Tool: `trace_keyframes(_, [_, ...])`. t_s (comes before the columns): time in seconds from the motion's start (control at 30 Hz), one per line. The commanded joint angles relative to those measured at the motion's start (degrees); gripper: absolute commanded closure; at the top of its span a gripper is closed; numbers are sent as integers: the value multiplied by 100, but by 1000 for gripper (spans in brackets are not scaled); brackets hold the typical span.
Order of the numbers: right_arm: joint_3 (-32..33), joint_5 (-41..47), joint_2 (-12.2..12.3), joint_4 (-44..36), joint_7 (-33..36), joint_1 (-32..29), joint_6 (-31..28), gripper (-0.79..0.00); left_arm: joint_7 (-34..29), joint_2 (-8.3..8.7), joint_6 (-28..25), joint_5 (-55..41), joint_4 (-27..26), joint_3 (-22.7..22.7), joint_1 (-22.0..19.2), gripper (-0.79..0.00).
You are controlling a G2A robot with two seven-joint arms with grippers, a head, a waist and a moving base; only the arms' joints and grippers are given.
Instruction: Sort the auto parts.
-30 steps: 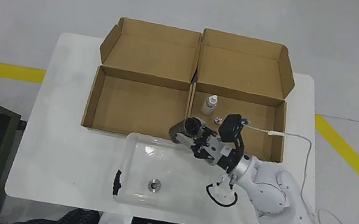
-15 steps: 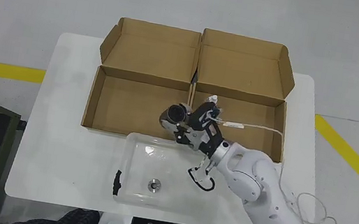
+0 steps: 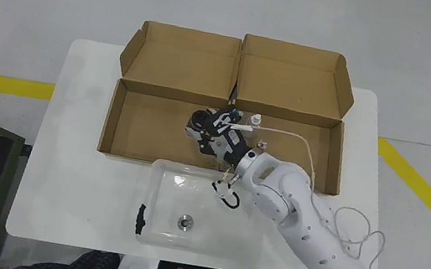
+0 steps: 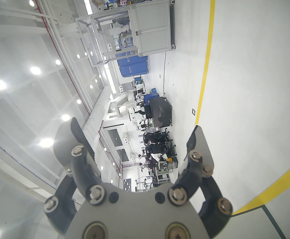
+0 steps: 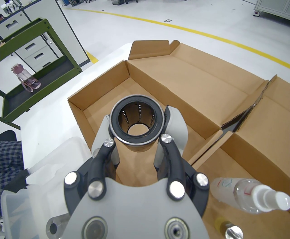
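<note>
The right gripper (image 5: pixel 136 129) pinches a black cylindrical bearing (image 5: pixel 137 138) between its 2 fingers over the left cardboard box (image 3: pixel 148 128), near that box's wall beside the second box (image 3: pixel 318 155). A spray bottle (image 5: pixel 238 192) lies just past that wall. The left gripper (image 4: pixel 136 131) has its fingers spread around nothing.

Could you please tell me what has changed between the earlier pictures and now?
The right gripper, shut on the bearing throughout, carried it from beside the clear bin's far rim, away from the robot and leftward, to over the left cardboard box. Nothing was let go. The spray bottle in the right box and the metal part in the bin stayed put.
</note>
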Motion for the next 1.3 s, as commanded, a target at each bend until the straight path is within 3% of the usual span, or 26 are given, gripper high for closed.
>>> trace_keyframes(0.0, [-94, -83, -58, 139, 22, 124, 91, 0, 0, 0, 0, 0, 0, 0, 0, -785])
trace_keyframes(0.63, [-552, -584, -511, 1281, 284, 819, 590, 0, 0, 0, 0, 0, 0, 0, 0, -785])
trace_keyframes(1.1, [-628, -873, -730, 1738, 445, 933, 702, 0, 0, 0, 0, 0, 0, 0, 0, -785])
trace_keyframes(1.27, [-613, -954, -783, 1807, 489, 919, 686, -120, 0, 0, 0, 0, 0, 0, 0, -785])
